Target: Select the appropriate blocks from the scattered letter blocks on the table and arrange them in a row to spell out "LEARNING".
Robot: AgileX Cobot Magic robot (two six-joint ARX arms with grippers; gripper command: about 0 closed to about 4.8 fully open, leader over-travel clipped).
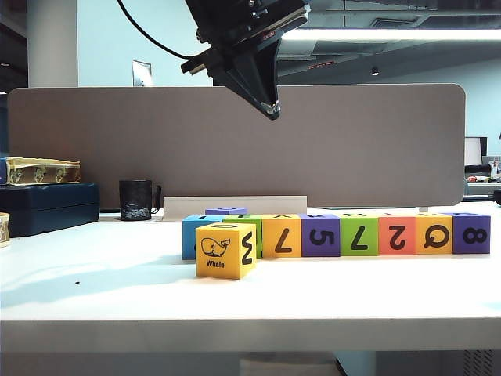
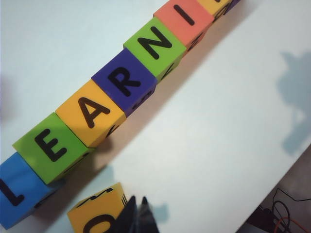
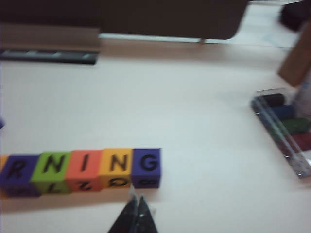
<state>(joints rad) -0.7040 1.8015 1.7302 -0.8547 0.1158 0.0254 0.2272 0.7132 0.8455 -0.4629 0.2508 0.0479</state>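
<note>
Along the middle of the bench (image 1: 94, 274), running left to right: the row (image 1: 356, 235) of letter blocks, faces touching, all one height. Top faces in the left wrist view read L, E, A, R, N, I from the blue block (image 2: 17, 191) through green, yellow, purple, green and red-orange; the right wrist view carries on with N on the orange block (image 3: 116, 162) and G on the purple end block (image 3: 146, 162). Judged complete: "LEARNING" is spelt, nothing apparently left to place.

Spare item: yellow whale block (image 1: 225, 251), just in front of the row's left end, not part of the word.

Left gripper (image 2: 137, 218): high above the bench near the row's left end, fingers pressed together, holding nothing.

Right gripper (image 3: 136, 216): pressed together, empty, near side of the G block in its own view; in the exterior view it is out of sight.

Hard to make out: blue and first green block largely hidden behind the whale block in the exterior view; right wrist view blurred; tray of dark items (image 3: 284, 131) at the far right unclear.
</note>
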